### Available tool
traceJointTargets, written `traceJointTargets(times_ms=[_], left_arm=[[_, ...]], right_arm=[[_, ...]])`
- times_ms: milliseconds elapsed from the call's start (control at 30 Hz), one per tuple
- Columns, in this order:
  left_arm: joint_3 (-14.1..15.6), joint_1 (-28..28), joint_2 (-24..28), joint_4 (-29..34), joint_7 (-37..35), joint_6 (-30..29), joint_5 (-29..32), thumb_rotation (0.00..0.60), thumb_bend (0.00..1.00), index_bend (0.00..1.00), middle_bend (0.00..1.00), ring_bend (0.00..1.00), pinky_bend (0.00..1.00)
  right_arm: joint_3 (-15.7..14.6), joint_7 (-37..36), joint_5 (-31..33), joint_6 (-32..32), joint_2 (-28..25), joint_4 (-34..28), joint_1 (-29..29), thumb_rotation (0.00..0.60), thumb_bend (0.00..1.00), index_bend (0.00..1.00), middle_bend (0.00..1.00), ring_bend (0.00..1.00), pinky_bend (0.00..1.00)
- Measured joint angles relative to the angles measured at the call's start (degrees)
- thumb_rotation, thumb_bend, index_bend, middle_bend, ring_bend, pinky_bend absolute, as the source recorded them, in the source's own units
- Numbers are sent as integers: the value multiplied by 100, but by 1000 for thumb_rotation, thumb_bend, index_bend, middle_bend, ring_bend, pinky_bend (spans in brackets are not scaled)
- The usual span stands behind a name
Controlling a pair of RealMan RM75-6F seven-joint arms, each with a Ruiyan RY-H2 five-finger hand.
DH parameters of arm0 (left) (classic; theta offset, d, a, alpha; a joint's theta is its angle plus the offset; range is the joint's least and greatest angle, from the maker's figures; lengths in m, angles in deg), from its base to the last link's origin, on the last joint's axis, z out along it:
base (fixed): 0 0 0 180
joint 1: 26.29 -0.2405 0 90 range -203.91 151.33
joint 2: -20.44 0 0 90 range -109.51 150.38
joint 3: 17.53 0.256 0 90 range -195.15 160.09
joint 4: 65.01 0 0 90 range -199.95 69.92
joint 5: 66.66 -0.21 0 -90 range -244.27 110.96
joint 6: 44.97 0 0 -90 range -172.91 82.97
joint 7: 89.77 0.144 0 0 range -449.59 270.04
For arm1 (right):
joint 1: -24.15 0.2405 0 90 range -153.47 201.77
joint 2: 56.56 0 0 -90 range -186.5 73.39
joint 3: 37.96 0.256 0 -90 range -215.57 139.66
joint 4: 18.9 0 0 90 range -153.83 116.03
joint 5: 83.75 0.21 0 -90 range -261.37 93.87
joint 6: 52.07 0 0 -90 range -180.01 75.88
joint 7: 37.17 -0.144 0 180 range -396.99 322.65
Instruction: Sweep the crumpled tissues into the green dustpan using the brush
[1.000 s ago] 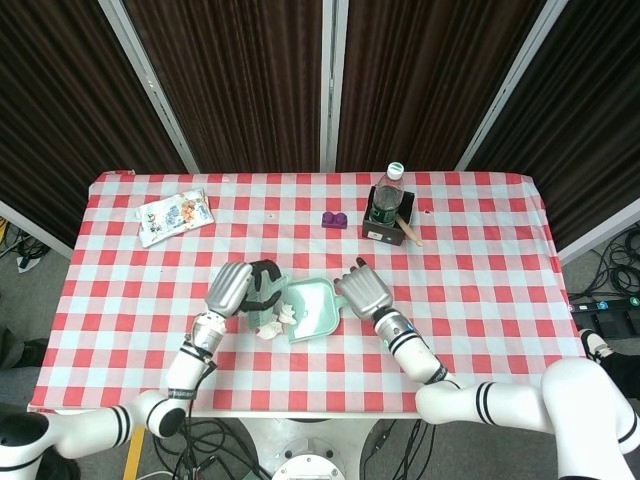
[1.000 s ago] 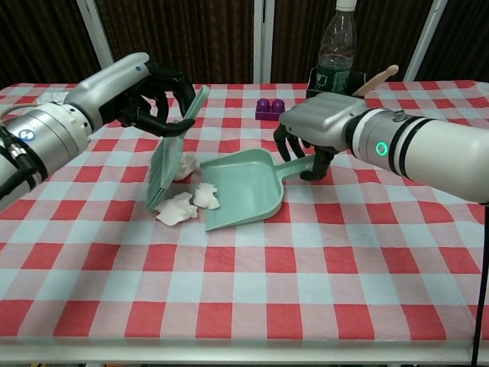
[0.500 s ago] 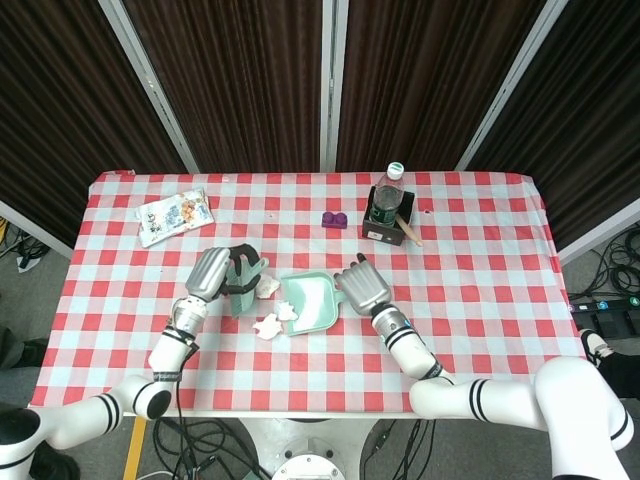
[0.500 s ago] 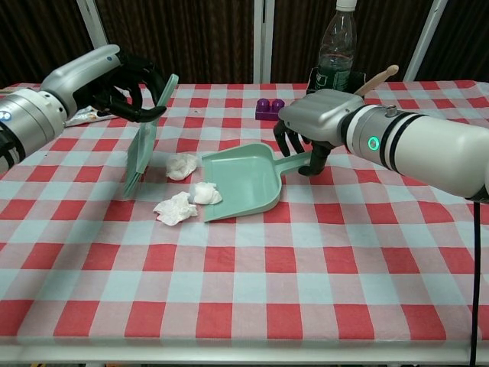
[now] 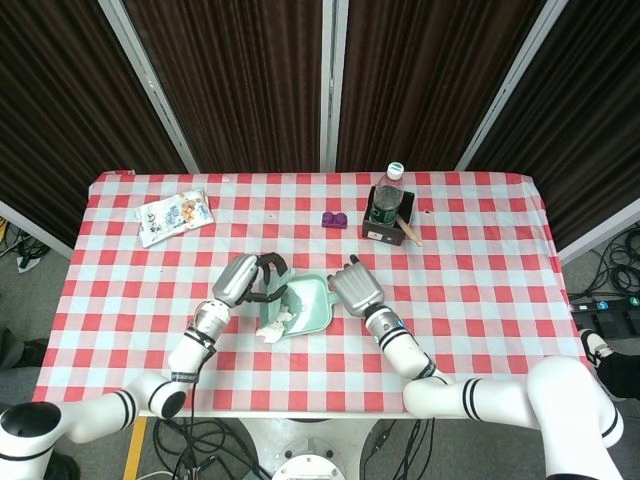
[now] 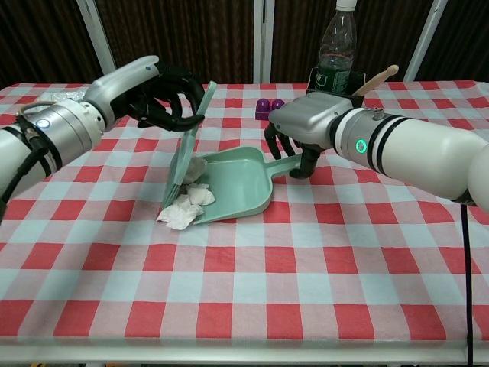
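Observation:
The green dustpan [image 6: 233, 186] [image 5: 305, 304] lies flat on the checked cloth, mouth facing left. My right hand [image 6: 302, 130] [image 5: 350, 289] grips its handle. My left hand [image 6: 157, 95] [image 5: 245, 279] holds the pale green brush [image 6: 186, 145] [image 5: 273, 303] upright, bristles down at the pan's mouth. Crumpled white tissues [image 6: 186, 204] [image 5: 275, 325] are bunched against the bristles at the pan's front lip; one piece sits just inside the mouth, another lies on the cloth in front.
A water bottle [image 6: 335, 42] [image 5: 386, 193] stands in a dark holder with a wooden stick at the back right. A purple block [image 6: 267, 107] [image 5: 334, 219] lies behind the pan. A snack packet [image 5: 174, 216] lies at the far left.
My left hand has swung the brush rightward, pushing the tissues up to the pan's mouth. The right hand and dustpan shifted slightly left.

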Motion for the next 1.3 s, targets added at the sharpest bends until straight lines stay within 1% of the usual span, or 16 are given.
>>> traceJointTargets(times_ms=[267,467,667,800,900,1000,1100,1167,1300], left_arm=[[-74,39,-6,289,-200,65,84,600,537,553,560,621,901],[-122,-122,205,545,-72,-186,149,600,541,553,560,621,899],[-52,-480,461,969,406,-523,307,600,544,553,560,621,899],[83,-741,567,1335,840,-728,438,600,544,553,559,621,900],[190,-885,577,1496,1143,-877,477,600,544,553,559,621,900],[265,-948,511,1486,1476,-969,490,600,542,553,559,621,900],[303,-977,315,1321,1782,-1023,518,600,542,553,559,621,900],[297,-980,174,1218,1818,-1024,540,600,543,553,559,621,899],[184,-923,-120,973,1725,-1026,538,600,547,553,559,621,900]], right_arm=[[27,-201,-81,-86,112,112,5,600,420,658,574,386,204],[-17,-301,-231,-173,95,190,0,600,429,659,574,386,204],[-41,-420,-384,-284,20,221,6,600,430,659,575,386,204],[-58,-459,-458,-322,-3,232,16,600,430,659,575,386,204],[-69,-480,-480,-336,-6,234,16,600,430,659,575,386,204],[-76,-480,-484,-344,-4,231,19,600,430,660,575,386,204],[-71,-468,-468,-341,2,221,28,600,430,661,576,385,204],[-67,-449,-446,-337,16,222,37,600,432,661,576,385,204],[-39,-440,-386,-345,60,237,59,600,441,662,576,385,204]])
